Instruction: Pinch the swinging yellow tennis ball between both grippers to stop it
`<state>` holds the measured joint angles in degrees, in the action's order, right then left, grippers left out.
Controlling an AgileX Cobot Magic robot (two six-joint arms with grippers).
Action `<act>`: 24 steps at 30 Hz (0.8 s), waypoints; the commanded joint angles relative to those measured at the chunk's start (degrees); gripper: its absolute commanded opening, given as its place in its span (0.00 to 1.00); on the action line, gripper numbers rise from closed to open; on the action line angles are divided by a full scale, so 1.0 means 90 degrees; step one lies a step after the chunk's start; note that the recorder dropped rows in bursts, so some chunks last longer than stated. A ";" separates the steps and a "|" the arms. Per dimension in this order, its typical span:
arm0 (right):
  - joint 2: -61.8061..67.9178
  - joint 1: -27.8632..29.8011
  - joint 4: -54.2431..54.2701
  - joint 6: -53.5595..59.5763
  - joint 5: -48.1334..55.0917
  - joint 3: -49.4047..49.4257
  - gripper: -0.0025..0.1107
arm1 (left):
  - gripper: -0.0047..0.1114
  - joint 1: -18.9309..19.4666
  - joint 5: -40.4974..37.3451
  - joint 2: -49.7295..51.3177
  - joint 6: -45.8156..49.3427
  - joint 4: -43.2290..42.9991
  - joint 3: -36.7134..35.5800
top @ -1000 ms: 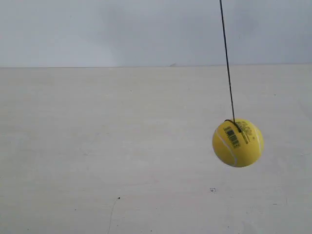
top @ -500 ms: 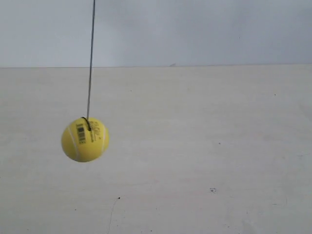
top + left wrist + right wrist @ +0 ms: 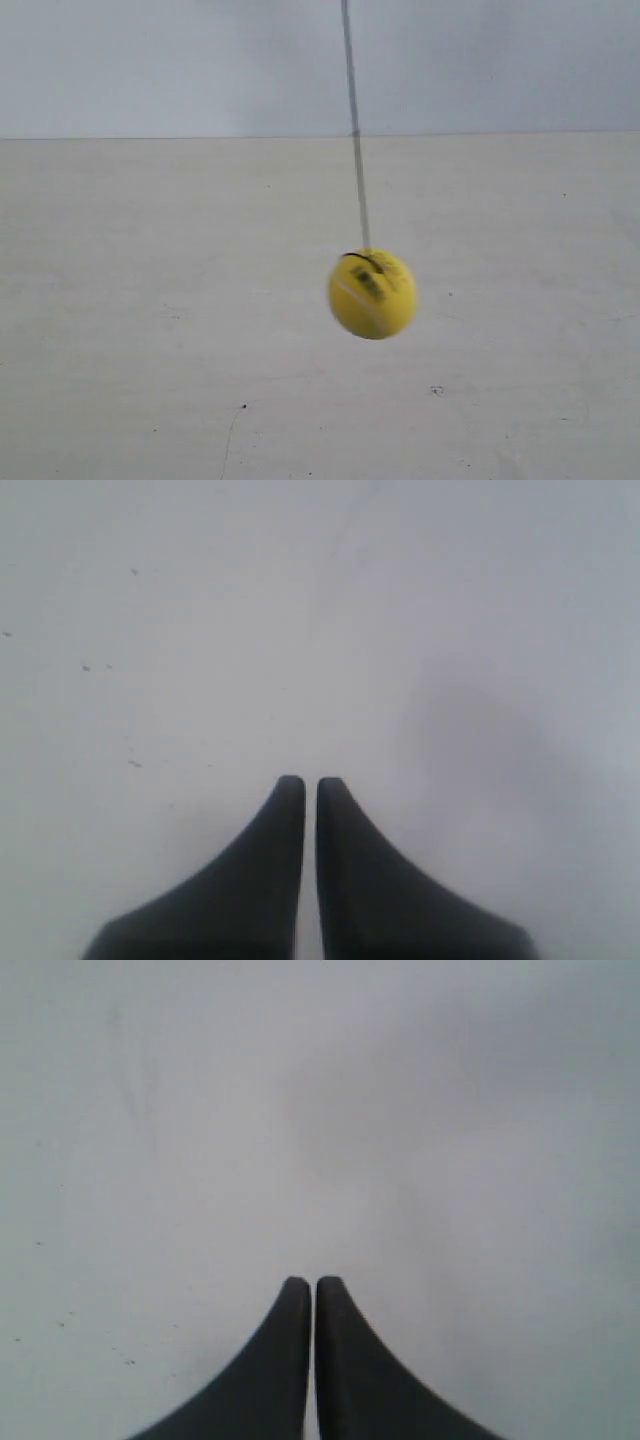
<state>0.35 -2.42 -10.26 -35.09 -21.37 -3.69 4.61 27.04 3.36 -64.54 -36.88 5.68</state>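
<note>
Exterior: ball point(image 3: 372, 294) (blurred) — wrists: left tool point(image 3: 301, 785), right tool point(image 3: 301, 1285).

Soft, even light; the yellow tennis ball point(image 3: 372, 294) is motion-blurred.

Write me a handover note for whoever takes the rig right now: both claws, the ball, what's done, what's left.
Left claw: shut, empty; the ball is not in its view.
Right claw: shut, empty; no ball in its view either.
Yellow tennis ball: hangs free on its string above the table, blurred, near the exterior view's middle; neither claw shows there.
Done: nothing yet.
Left: bring both claws to the ball and pinch it between them.
</note>
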 commanded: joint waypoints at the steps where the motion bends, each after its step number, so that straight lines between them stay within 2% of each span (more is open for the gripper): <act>1: 0.0426 0.0016 -0.1593 -0.1278 0.0039 -0.0478 0.02 | 0.08 0.0018 0.1134 0.0900 -0.1159 -0.1813 0.0470; 6: 0.1235 0.0016 -0.3395 -0.2627 -0.0174 -0.0706 0.02 | 0.08 0.0018 0.2477 0.2212 -0.1260 -0.2466 0.0638; 12: 0.2484 0.0016 -0.4709 -0.3417 -0.1740 -0.0732 0.02 | 0.08 0.0018 0.3811 0.3899 -0.0374 -0.2893 0.0638; 19: 0.4223 0.0016 -0.5417 -0.3180 -0.3666 -0.0732 0.02 | 0.08 0.0018 0.4696 0.5606 0.0827 -0.3132 0.0638; 24: 0.5393 0.0016 -0.5647 -0.2294 -0.4554 -0.0732 0.02 | 0.08 -0.0104 0.4734 0.6508 0.1597 -0.3308 0.0638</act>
<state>44.21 -2.42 -59.51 -60.07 -57.45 -9.70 4.61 68.83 58.27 -53.88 -65.81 11.18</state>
